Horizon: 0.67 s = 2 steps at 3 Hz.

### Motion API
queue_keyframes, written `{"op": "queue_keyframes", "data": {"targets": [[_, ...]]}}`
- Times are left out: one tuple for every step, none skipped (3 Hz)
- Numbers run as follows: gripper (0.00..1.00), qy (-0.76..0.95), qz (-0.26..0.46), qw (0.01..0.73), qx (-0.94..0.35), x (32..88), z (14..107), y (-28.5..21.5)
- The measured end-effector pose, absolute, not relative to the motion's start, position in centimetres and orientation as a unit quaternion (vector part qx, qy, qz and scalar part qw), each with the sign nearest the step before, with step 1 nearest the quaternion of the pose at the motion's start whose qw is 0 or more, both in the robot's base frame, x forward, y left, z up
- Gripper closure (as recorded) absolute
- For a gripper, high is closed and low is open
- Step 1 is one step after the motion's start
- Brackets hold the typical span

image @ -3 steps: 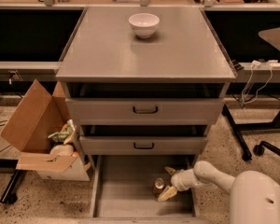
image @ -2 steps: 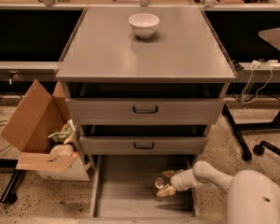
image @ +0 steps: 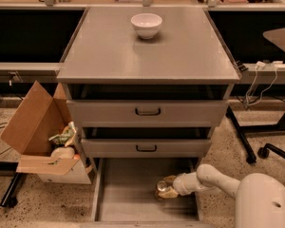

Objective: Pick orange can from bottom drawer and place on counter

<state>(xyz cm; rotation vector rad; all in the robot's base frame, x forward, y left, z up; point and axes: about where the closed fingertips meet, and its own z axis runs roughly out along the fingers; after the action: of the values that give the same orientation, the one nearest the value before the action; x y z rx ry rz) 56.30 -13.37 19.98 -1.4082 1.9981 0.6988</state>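
Observation:
The orange can (image: 162,187) stands in the open bottom drawer (image: 128,194), near its right wall, with its silver top showing. My gripper (image: 165,188) reaches in from the right on a white arm (image: 213,179). Its tan fingers (image: 170,194) sit on either side of the can and close against it. The counter (image: 109,51) is the grey top of the cabinet above. A white bowl (image: 146,25) stands near its back edge.
Two grey drawer fronts with black handles (image: 147,111) hang over the back of the bottom drawer. An open cardboard box (image: 42,141) with rubbish stands on the floor at the left. A chair base (image: 266,148) and cables are at the right.
My gripper has slid a little to the left along the drawer floor, and its fingers now sit around the can instead of beside it.

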Motion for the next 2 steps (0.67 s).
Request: {"op": "queue_keyframes", "data": {"targets": [[1.00, 0.729, 0.247, 0.361, -0.527, 54.9, 27.7, -14.6], [1.00, 0.716, 0.244, 0.382, -0.531, 53.7, 36.0, -17.4]]}}
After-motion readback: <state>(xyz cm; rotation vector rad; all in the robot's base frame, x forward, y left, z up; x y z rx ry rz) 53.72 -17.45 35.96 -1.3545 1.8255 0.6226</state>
